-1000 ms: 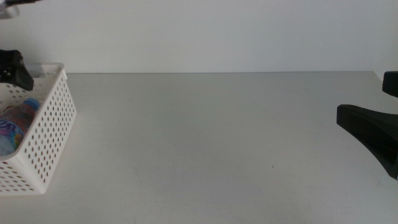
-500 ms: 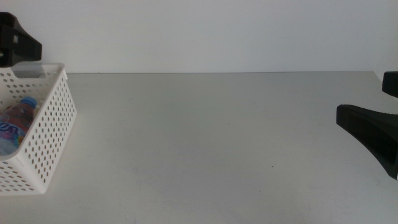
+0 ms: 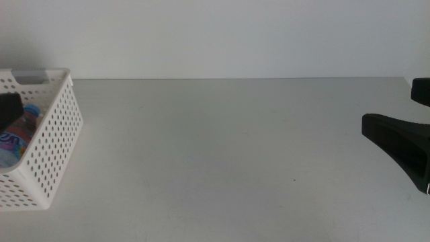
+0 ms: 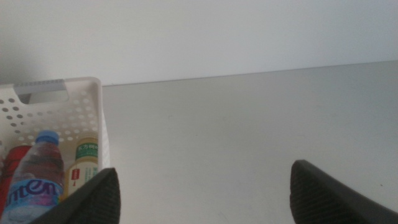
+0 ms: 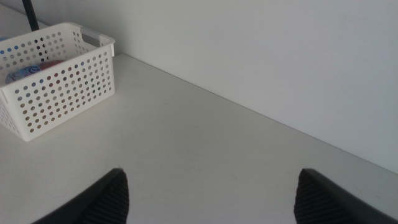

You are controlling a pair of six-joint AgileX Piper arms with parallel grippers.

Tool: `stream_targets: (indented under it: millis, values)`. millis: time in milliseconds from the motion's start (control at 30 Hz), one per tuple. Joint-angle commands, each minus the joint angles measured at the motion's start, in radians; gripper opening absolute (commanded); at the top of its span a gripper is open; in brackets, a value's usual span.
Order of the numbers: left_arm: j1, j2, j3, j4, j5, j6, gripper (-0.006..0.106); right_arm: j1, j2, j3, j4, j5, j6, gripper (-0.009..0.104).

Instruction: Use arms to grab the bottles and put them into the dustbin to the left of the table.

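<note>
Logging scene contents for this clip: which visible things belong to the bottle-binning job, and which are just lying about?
Part of the job:
- dustbin, white perforated basket at the table's left end
- water bottle, tea bottle and red can, all inside it
- left gripper, jaws open, by the dustbin
- right gripper, jaws open, waiting at the right
- table

Lying about:
- nothing visible

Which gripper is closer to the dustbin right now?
Left. The left gripper sits open at the dustbin; the right gripper waits open across the table.
</note>
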Motion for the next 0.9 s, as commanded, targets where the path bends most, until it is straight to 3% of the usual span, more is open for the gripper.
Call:
stream_targets:
  millis: [0, 367, 733, 867]
  values:
    - [-0.006, -0.003, -0.021, 0.039, -0.099, -0.036, 0.093, 0.003, 0.001, -0.024, -0.008, -0.071, -0.009, 0.068]
    - [-0.006, -0.006, -0.021, 0.042, -0.110, -0.036, 0.093, -0.014, -0.039, 0.009, -0.003, -0.079, -0.009, 0.068]
    - [0.004, -0.145, 0.267, 0.042, -0.420, -0.036, 0.093, -0.388, -0.262, 0.223, 0.010, -0.107, -0.009, 0.068]
    - [0.014, -0.200, 0.403, 0.042, -0.563, -0.036, 0.093, -0.494, -0.384, 0.352, 0.048, -0.110, -0.009, 0.068]
